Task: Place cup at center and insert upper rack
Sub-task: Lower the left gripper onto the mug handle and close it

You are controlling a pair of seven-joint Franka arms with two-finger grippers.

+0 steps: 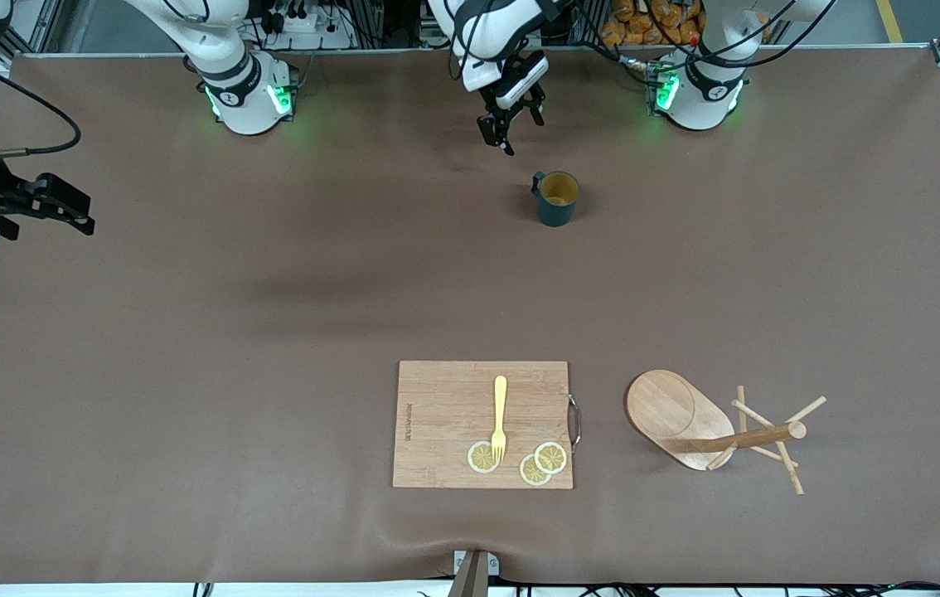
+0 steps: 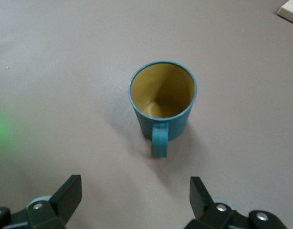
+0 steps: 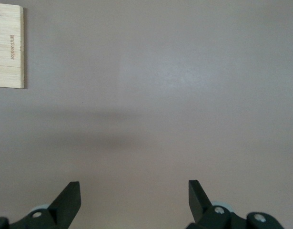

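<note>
Left wrist view: left hand (image 2: 134, 198) released, above dark teal cylindrical mug (image 2: 163, 102); straddle rim, avoid handle. Right hand (image 3: 134, 200) released, waiting.

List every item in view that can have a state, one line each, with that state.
Cup: upright, empty, standing free on the table.
Mug tree: standing upright on its base, pole pointing up.
Fork: lying flat on the cutting board, prongs by the lemon slices.
Left gripper: open, above the table beside the cup.
Right gripper: open, holding nothing.
</note>
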